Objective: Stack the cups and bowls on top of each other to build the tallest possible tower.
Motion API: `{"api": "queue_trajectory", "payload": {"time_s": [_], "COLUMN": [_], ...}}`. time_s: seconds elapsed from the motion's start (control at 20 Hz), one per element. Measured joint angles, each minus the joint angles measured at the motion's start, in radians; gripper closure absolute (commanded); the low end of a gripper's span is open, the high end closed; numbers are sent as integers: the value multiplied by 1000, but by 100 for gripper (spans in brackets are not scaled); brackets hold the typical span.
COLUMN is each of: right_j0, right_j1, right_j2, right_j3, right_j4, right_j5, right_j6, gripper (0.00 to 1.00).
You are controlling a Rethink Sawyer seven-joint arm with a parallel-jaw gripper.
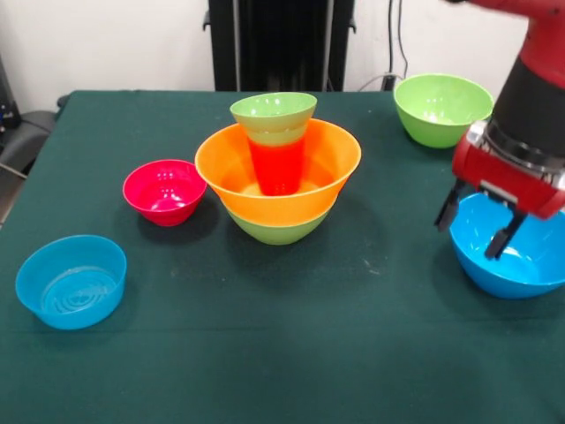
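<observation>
The tower (278,168) stands mid-table: a big green bowl (275,230) at the bottom, the very wide orange bowl (221,172) in it, a red cup (277,166) standing inside that, and a small green bowl (274,108) on top with a yellowish rim just under it. The orange cup is hidden. My gripper (475,225) is open at the right, its fingers (446,210) in the air above the left part of the big blue bowl (521,265). A small red bowl (164,190), a small blue bowl (71,281) and a second big green bowl (441,108) stand alone.
The green table cloth (291,353) covers the table. The robot's black pedestal (281,44) stands at the far edge behind the tower. A dark chair (22,132) sits off the table's left side.
</observation>
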Motion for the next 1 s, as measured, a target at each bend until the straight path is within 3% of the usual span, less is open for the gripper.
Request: {"api": "queue_trajectory", "payload": {"time_s": [0.4, 1.0], "right_j0": [7, 8], "right_j1": [55, -5], "right_j2": [-22, -22], "right_j3": [-63, -38], "right_j4": [49, 72], "right_j5": [1, 1], "right_j6": [10, 10], "gripper": [0, 0]}}
